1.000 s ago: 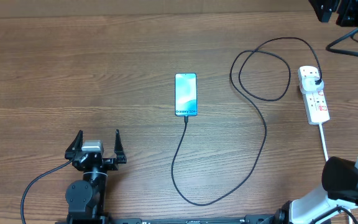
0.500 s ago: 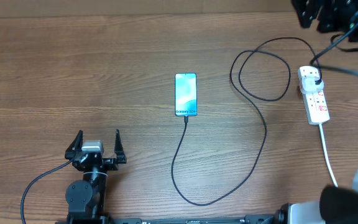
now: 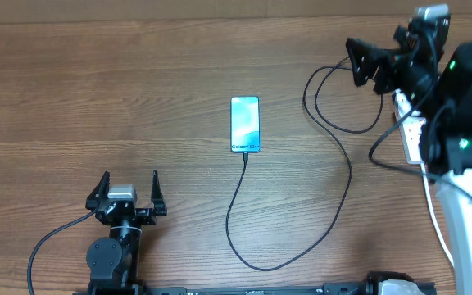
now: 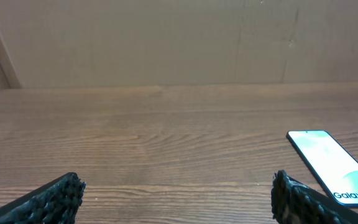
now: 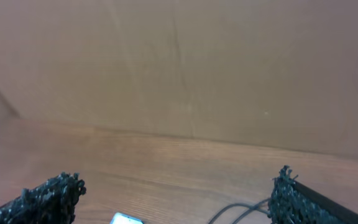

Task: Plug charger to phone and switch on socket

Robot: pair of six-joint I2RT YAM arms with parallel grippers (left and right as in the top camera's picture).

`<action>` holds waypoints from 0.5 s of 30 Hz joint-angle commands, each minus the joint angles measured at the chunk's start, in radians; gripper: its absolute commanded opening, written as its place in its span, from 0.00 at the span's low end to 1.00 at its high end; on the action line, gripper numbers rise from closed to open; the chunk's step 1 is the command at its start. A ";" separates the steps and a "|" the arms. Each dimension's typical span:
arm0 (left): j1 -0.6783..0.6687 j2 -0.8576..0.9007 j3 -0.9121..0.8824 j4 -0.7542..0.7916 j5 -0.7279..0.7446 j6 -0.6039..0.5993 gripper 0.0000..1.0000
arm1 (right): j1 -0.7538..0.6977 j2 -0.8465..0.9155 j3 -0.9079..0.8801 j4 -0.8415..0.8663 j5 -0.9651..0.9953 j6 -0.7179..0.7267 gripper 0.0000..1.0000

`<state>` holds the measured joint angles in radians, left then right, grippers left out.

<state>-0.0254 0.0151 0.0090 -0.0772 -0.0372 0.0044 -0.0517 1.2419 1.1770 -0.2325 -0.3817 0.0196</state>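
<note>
The phone (image 3: 245, 124) lies flat mid-table with its cyan screen up; it also shows in the left wrist view (image 4: 333, 165) and just at the bottom edge of the right wrist view (image 5: 127, 219). The black charger cable (image 3: 334, 168) runs from the phone's near end in a long loop to the right and coils near the socket; its connector tip touches the phone's bottom edge. The white socket (image 3: 413, 135) is partly hidden under my right arm. My right gripper (image 3: 365, 61) is open, high above the cable coil. My left gripper (image 3: 127, 190) is open and empty at the front left.
The socket's thick white cord (image 3: 431, 201) runs toward the front right edge. A tan wall stands behind the table in both wrist views. My right arm's body (image 3: 461, 98) covers the far right of the table.
My right arm has swung in from the far right corner, over the socket, its open gripper now pointing left above the cable coil. The left arm, phone and cable have not moved.
</note>
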 commanded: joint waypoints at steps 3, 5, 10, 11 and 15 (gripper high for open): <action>0.006 -0.011 -0.003 0.000 0.005 0.023 1.00 | 0.048 -0.139 -0.181 0.103 0.186 0.142 1.00; 0.006 -0.011 -0.003 0.000 0.005 0.022 1.00 | 0.063 -0.188 -0.250 0.138 0.211 0.162 1.00; 0.006 -0.011 -0.003 0.000 0.005 0.023 1.00 | 0.090 -0.307 -0.408 0.182 0.312 0.289 1.00; 0.006 -0.011 -0.003 0.000 0.005 0.023 1.00 | 0.096 -0.334 -0.446 0.201 0.330 0.304 1.00; 0.006 -0.011 -0.003 0.000 0.005 0.023 1.00 | 0.109 -0.435 -0.599 0.303 0.340 0.306 1.00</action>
<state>-0.0254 0.0147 0.0090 -0.0780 -0.0368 0.0044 0.0467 0.8646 0.6502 0.0391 -0.0910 0.2836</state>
